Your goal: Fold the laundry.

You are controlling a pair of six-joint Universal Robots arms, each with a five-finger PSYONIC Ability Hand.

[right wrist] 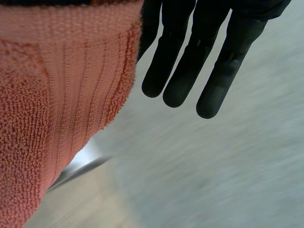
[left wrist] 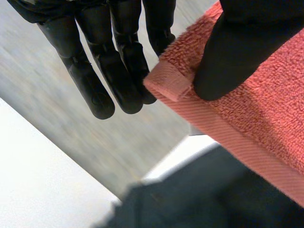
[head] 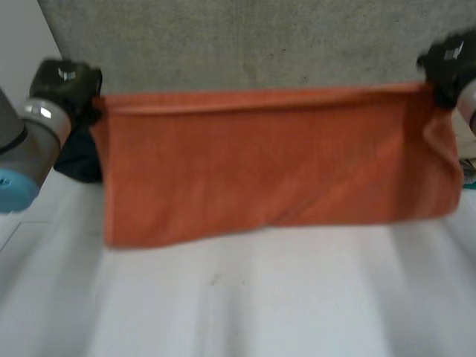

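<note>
the orange towel (head: 275,160) hangs stretched in the air above the white table (head: 245,297), its top edge pulled nearly straight from left to right and its lower edge dangling just over the tabletop, a little lower at the left than at the right.

the left hand (head: 65,85) holds the towel's top left corner. in the left wrist view the thumb (left wrist: 237,52) presses the hemmed corner of the towel (left wrist: 266,104) against the straight fingers (left wrist: 118,61), so the hand is clamped on the cloth in a pinch.

the right hand (head: 450,63) is at the top right corner, where the cloth bunches into a few folds below it. in the right wrist view the towel (right wrist: 57,95) hangs down beside the straight fingers (right wrist: 190,61), its upper edge caught at the base of the hand, so this hand also grips the cloth.

a dark cloth (head: 80,158) lies on the table's left side, just below the left hand and partly behind the towel's left edge. a grey surface (head: 238,44) lies beyond the far side of the table.
</note>
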